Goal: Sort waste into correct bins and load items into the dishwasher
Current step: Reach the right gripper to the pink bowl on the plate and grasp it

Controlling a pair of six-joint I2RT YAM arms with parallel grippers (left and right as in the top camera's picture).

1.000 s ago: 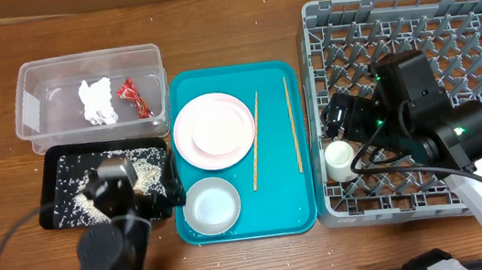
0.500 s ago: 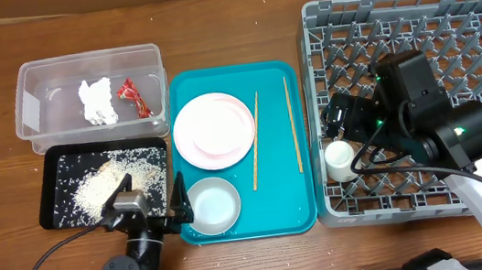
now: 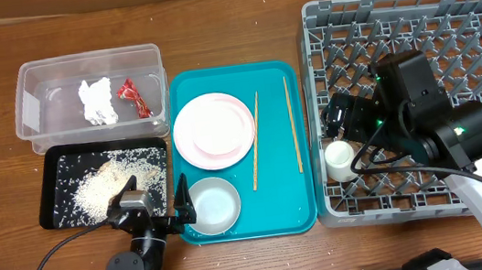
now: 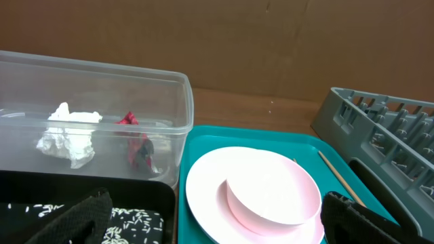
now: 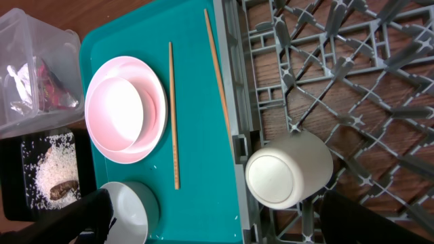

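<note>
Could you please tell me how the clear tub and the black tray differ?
The clear tub is see-through and deep-walled; the black tray is opaque and shallow. The clear tub holds a white tissue and a red wrapper; the black tray holds loose rice. Both are rectangular, left of the teal tray.

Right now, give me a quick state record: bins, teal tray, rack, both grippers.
clear tub: tissue and red wrapper inside
black tray: rice, brown scrap
teal tray: plate with pink bowl on it, white bowl, two chopsticks
dish rack: cup by left wall
left gripper: open, empty
right gripper: open, over cup
</note>
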